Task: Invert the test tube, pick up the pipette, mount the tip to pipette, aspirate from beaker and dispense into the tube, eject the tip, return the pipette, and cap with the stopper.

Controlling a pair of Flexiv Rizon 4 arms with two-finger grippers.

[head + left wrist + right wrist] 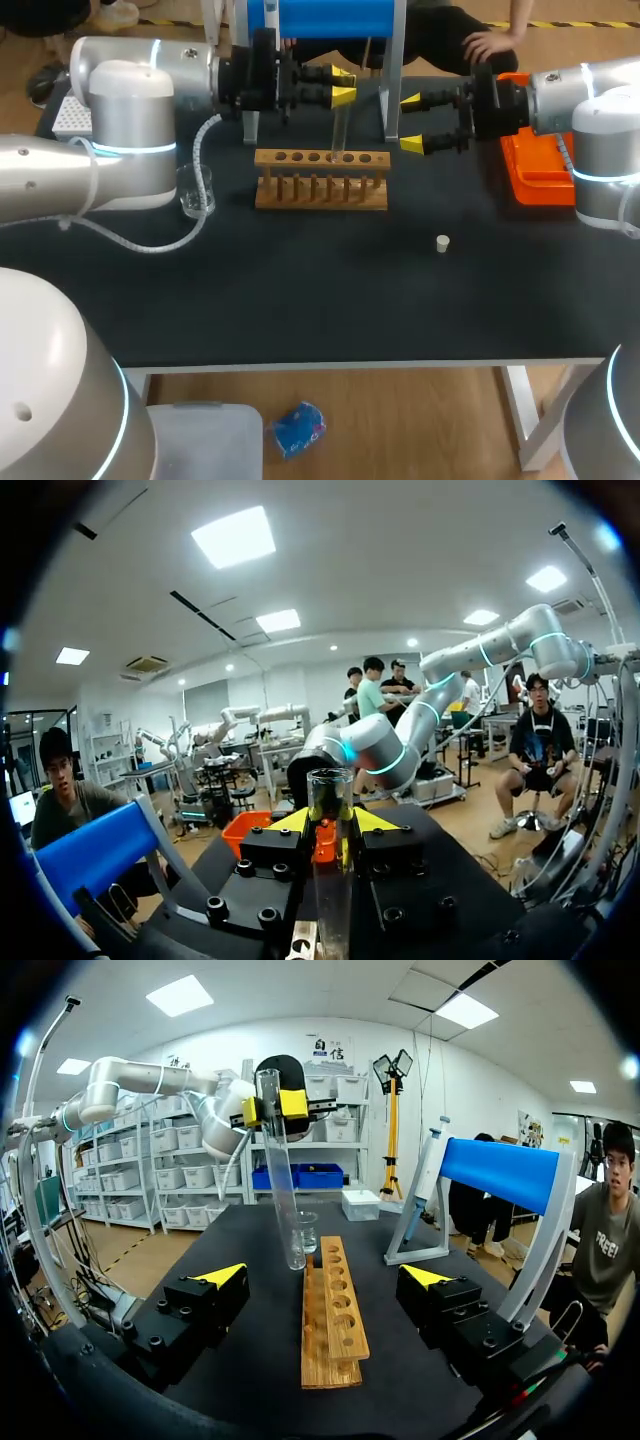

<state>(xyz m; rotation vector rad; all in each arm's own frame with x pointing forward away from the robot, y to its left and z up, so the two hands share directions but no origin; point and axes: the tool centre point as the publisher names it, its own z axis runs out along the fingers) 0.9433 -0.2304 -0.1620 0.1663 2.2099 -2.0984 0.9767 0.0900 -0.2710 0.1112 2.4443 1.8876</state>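
My left gripper (pixel 341 85) is shut on a clear test tube (pixel 338 130) and holds it upright, open end up, just above the wooden rack (pixel 320 185). From the left wrist the tube (pixel 330 810) stands between the yellow fingertips (pixel 290 822). My right gripper (pixel 411 122) is wide open and holds nothing, right of the tube and clear of it. Seen from the right wrist, the tube (pixel 283 1180) hangs over the rack's far end (pixel 335 1305), ahead of the right gripper (pixel 325 1278). The white pipette (pixel 428 1165) hangs on the blue stand (pixel 505 1172). A small white stopper (pixel 442 243) lies on the mat.
A glass beaker (pixel 197 190) stands left of the rack. An orange tray (pixel 530 168) sits at the right edge under my right arm. A white tip box (pixel 68 117) is at the far left. The blue stand's legs (pixel 392 100) rise behind the rack.
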